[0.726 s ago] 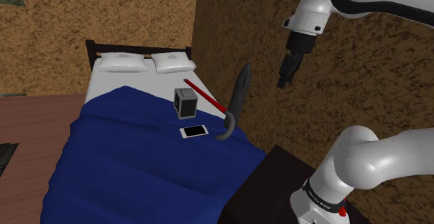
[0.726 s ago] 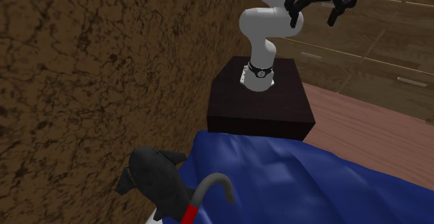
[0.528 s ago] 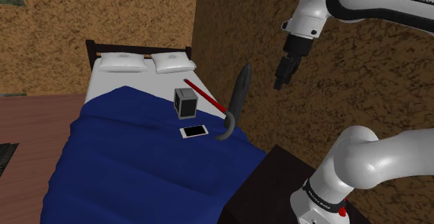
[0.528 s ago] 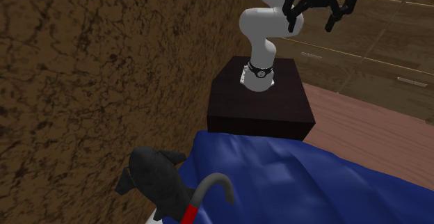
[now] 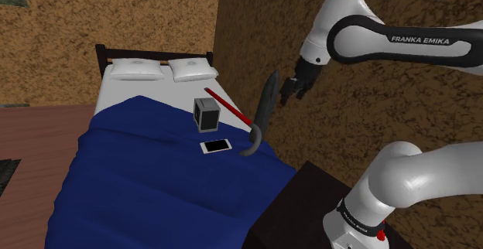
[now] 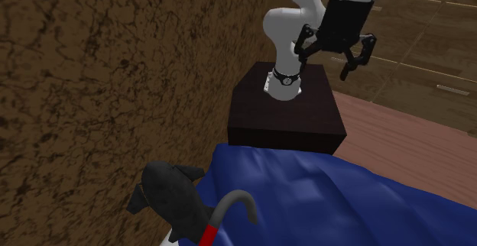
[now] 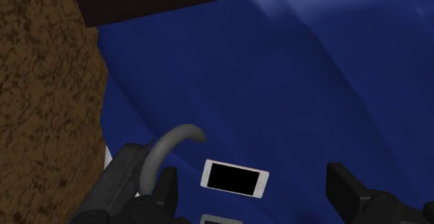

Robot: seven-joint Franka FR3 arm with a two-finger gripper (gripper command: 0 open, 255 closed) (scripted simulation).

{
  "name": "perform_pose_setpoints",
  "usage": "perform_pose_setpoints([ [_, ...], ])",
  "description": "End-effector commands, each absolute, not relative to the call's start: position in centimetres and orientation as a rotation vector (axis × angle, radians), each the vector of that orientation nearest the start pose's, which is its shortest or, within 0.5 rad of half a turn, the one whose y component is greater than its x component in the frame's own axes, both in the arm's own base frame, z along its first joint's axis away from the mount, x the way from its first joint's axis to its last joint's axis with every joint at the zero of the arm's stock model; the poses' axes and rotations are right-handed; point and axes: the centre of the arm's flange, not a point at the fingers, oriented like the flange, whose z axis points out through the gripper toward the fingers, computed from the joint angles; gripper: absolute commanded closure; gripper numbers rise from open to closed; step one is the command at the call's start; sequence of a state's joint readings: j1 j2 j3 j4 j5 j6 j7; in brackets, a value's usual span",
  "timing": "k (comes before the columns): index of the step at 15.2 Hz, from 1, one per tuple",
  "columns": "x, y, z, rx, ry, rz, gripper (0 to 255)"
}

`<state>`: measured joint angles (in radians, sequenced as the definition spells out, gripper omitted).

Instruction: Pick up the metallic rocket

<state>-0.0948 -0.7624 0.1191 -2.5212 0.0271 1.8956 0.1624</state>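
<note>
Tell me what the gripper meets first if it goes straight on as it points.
Probably the phone on the blue blanket, which lies ahead between the open gripper's fingers; the dark rocket sits off beside one finger. Depth is unclear.

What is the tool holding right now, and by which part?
Nothing. The tool hangs open in the air, apart from the dark grey rocket.

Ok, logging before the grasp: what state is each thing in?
gripper: open, empty, in the air.
rocket: dark grey, standing tilted at the edge of the blanket, unheld.
phone: flat, screen up, dark.
cane: lying on the blanket.
box: upright on the blanket.
</note>
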Motion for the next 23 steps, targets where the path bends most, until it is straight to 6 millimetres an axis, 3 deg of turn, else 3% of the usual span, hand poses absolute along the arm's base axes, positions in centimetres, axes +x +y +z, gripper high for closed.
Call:
perform_pose_setpoints([
  [1,34.7,0.8,51.5,-3.175,0.361,-0.301,0],
  [12,41.6,-5.0,44.0,-3.146,0.843,-0.714,0],
  [23,47.9,-13.6,39.1,-2.977,1.331,-1.132,0],
])
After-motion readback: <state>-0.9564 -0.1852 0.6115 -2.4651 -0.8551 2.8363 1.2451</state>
